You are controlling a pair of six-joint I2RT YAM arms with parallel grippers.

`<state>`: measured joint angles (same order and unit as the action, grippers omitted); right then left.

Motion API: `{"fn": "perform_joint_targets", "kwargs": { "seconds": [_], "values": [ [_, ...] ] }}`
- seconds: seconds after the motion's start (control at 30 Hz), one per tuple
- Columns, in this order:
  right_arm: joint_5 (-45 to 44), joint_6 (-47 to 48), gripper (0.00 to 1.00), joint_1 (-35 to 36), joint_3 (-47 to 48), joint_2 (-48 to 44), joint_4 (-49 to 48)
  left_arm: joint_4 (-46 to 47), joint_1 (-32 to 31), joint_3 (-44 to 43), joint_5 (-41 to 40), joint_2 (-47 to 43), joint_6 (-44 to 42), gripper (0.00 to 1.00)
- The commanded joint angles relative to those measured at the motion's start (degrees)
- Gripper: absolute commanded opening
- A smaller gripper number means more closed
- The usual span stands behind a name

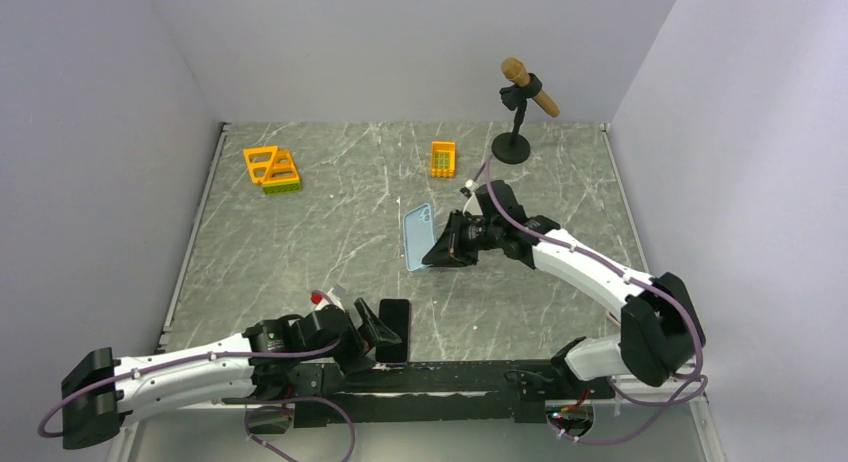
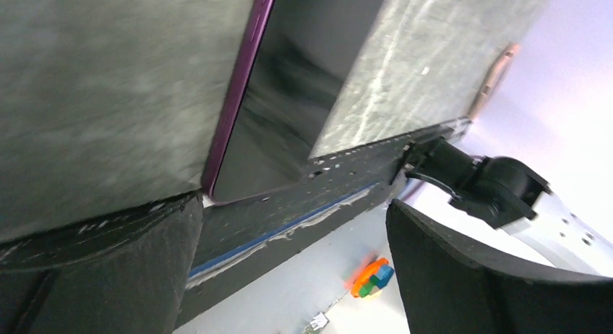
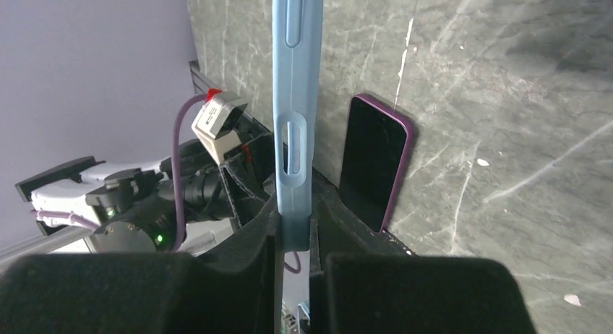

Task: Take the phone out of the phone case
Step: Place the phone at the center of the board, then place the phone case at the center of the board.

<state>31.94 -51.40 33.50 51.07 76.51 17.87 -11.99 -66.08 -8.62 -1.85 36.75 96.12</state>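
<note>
The phone [image 1: 394, 327] is already out of the case [image 1: 418, 237]. It lies flat, screen up, at the near edge of the surface [image 1: 330, 232] about midway along it, with its near end at the black mounting rail [image 1: 450, 377]. The left claw [image 1: 368, 334] stands wide beside it and holds nothing; its wrist view shows the left finger right at the phone's purple rim. The right claw [image 1: 447, 250] is pinched narrow on one end of the blue case, which it holds on edge near the middle of the surface.

What seems left is a tidy finish. The left claw should draw back toward the near left corner, lifting a little first so that neither finger catches the phone and pushes it onto the rail. The right claw should lower the case until its long side rests on the surface before letting go, since the soft case would likely bounce or tip if dropped.

There is plenty of room. Most of the centre and left of the surface is bare marble. The orange and green rack [image 1: 272, 169], the small orange block [image 1: 443, 159] and the black stand [image 1: 512, 142] all sit toward the far edge, well apart from both arms. The tight spot is the near edge, where phone, rail and left claw crowd together.
</note>
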Motion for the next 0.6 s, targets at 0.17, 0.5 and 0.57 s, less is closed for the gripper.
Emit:
{"fn": "perform_joint_targets", "kwargs": {
  "seconds": [0.17,0.5,0.57],
  "values": [
    [2.23,-10.37,0.0,4.61,-0.88,9.62,-21.55,-32.1,-0.14,-11.81,-6.08,-4.9,9.26,1.0],
    [-4.2,-17.48,0.0,9.89,-4.3,20.49,-35.09,-37.22,0.57,-30.29,-22.04,-6.42,-14.37,0.98],
    [-5.85,-16.44,0.0,10.19,-4.35,21.46,-34.06,-39.39,1.4,-36.0,-24.92,-4.2,-21.09,0.98]
  ]
}}
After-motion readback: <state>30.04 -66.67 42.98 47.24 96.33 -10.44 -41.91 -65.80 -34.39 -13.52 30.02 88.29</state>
